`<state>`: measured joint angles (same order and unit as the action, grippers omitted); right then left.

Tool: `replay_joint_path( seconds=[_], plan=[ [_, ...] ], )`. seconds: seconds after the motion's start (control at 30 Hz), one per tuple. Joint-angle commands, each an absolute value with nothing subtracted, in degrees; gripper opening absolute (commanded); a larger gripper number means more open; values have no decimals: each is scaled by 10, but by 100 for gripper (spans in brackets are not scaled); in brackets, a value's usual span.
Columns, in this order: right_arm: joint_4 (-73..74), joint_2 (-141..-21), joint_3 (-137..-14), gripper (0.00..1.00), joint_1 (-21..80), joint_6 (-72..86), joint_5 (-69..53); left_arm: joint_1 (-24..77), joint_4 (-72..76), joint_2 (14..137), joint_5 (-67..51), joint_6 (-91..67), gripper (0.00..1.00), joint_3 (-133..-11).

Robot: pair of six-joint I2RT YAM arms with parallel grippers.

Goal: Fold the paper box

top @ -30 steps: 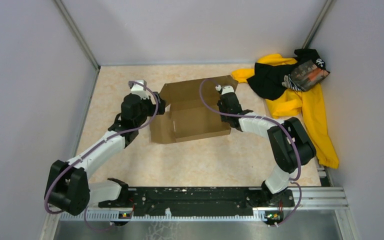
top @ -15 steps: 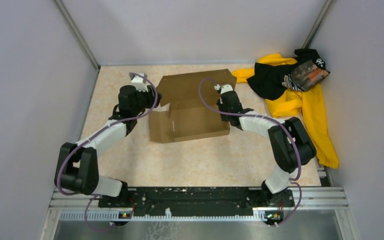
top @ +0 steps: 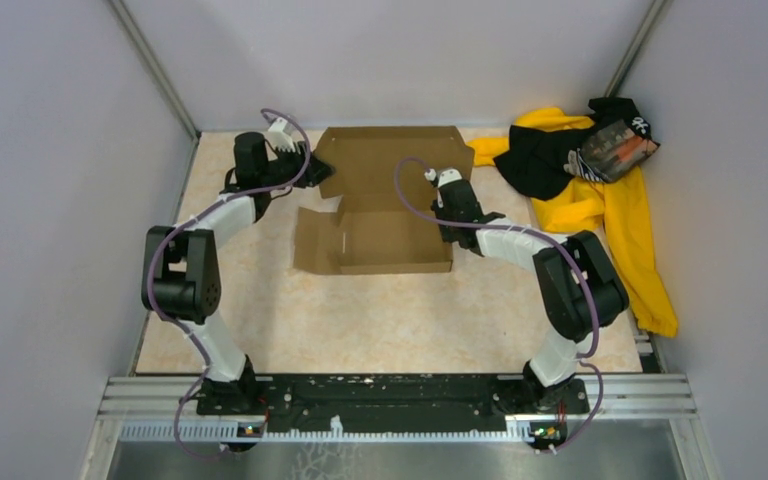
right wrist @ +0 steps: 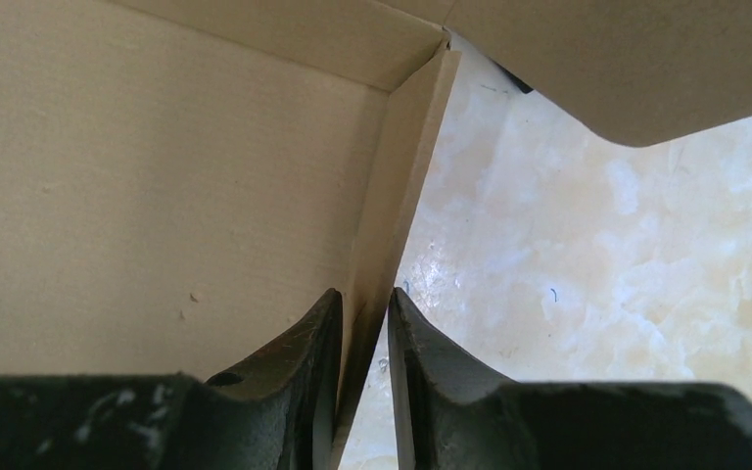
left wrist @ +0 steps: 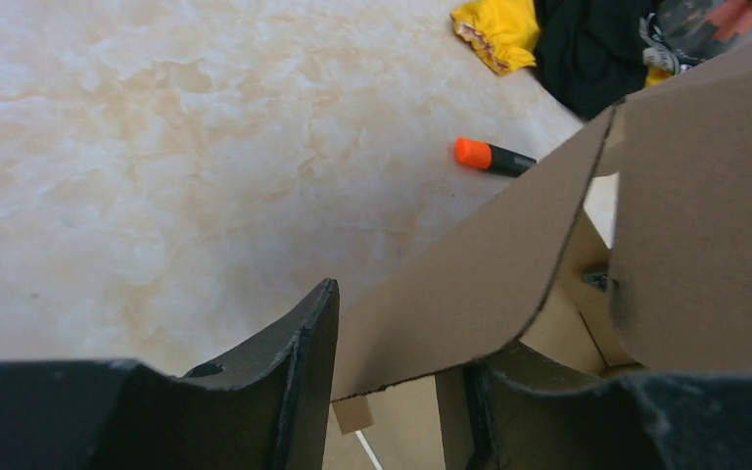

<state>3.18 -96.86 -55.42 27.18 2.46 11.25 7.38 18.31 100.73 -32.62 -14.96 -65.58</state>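
Observation:
The paper box is brown cardboard in the middle of the table, its tray part formed. Its big lid flap stands up at the back. My left gripper is at the lid's left corner. In the left wrist view its jaws stand apart, with the flap's edge lying between them against the left finger. My right gripper is on the box's right wall. In the right wrist view it is pinched shut on that thin wall.
A yellow-and-black clothing pile lies at the back right. An orange-capped marker lies on the table behind the lid. Grey walls close in the left, back and right sides. The arms' rail runs along the near edge.
My left gripper has moved back, and the lid flap has swung up toward the back. The box has slid a little left. The right gripper stays on the wall.

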Motion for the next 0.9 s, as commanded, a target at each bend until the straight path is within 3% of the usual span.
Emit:
replay_joint_path(
  seconds=[0.0,0.87],
  plan=[
    [33,-975,-588,24,264,13,109,62,147,1054,-450,-175,46,-714],
    [51,-975,-602,23,264,9,103,49,-50,1189,-552,-180,48,-881]
  ],
)
